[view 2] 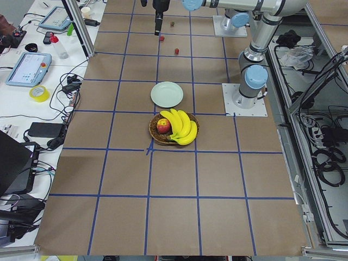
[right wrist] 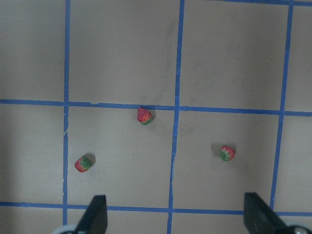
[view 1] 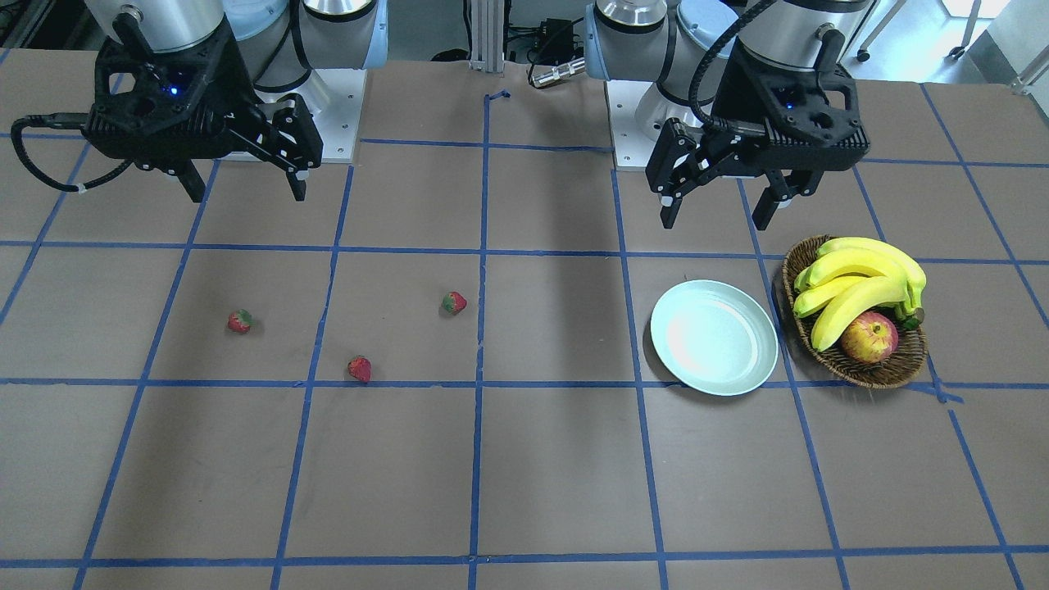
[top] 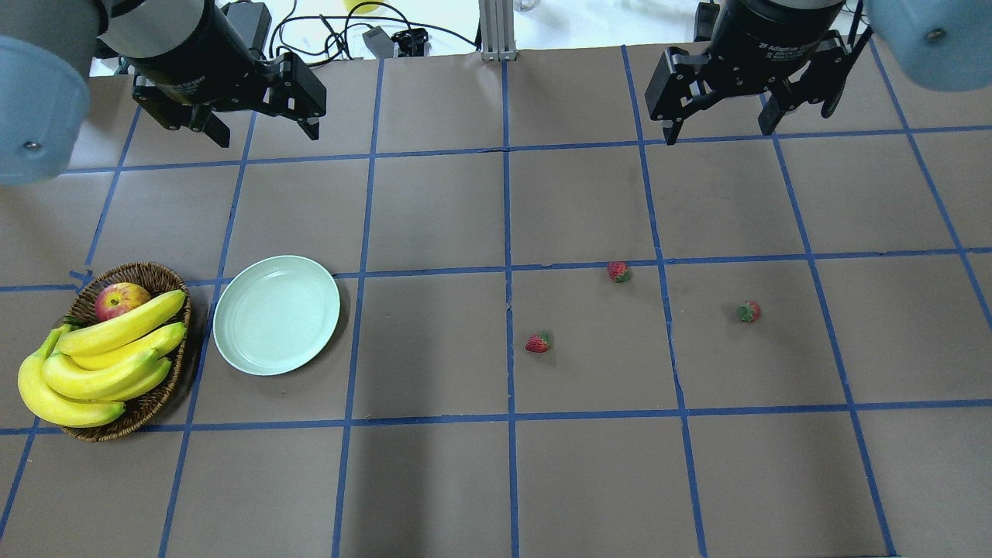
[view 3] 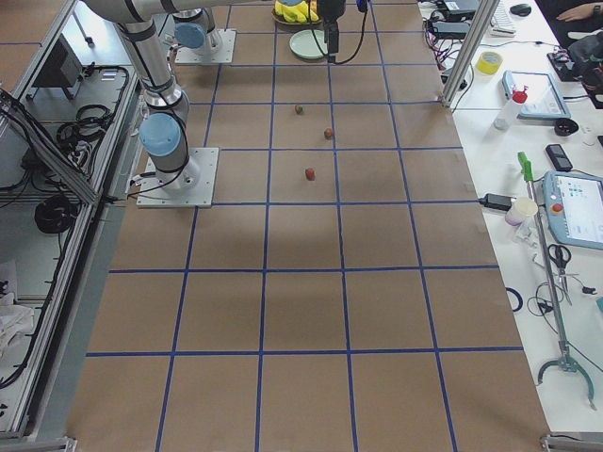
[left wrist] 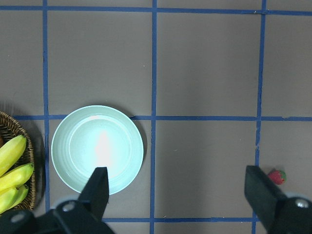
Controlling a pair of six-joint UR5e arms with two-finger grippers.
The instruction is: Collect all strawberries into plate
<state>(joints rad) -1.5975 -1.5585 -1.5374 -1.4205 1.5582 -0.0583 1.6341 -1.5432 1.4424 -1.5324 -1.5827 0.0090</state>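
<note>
Both hands hang spread & empty high above the tabletop: right hand, left hand. 3 strawberries lie loose on the right half, well apart. The plate is bare, towards the left edge, just beside the basket. Nothing collected yet. Prob. first step: right hand takes one. Drop straight down, fingers either side, squeeze lightly (small, may roll), lift clear, then cross to the plate w/o clipping the left arm.

Glossy plate; wicker bskt; matt tbl.
</note>
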